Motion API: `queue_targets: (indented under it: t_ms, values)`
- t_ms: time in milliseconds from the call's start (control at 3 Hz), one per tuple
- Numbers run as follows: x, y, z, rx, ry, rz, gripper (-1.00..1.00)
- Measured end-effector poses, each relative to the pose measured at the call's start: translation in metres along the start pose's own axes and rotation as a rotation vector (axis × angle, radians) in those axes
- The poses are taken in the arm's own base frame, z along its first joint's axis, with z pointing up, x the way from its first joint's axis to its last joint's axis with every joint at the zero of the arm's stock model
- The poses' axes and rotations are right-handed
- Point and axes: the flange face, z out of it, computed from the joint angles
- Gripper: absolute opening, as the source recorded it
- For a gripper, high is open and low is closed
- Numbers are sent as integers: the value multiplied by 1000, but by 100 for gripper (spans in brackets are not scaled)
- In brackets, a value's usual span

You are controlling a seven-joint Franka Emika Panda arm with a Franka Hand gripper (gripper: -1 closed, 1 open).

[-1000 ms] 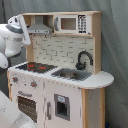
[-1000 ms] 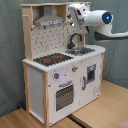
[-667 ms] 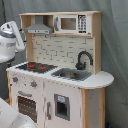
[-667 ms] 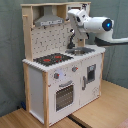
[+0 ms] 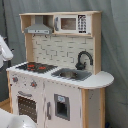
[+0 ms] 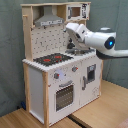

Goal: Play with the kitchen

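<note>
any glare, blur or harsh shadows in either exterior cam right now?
First exterior view: soft even light, whole frame slightly blurred, no glare on the kitchen; the arm is cropped at the first exterior view's left edge. Second exterior view: bright highlights on the white arm, and a shaded recess under the grey hood.

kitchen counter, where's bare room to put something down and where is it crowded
On the kitchen, the rounded counter end beyond the sink is bare. The hob surface is also free in the first exterior view. It is crowded around the tap: in the second exterior view the arm reaches in above the sink side.
</note>
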Motion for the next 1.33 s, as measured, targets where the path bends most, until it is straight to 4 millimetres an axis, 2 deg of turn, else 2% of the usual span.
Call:
queue_targets:
  t_ms: [333, 667, 1000, 1333]
  values:
    - [23, -50, -17, -10, 10, -99, 100]
    - [30, -103, -19, -7, 0, -167, 100]
    - [33, -145, -20, -26, -13, -224, 100]
    - [24, -186, -30, -41, -40, -283, 100]
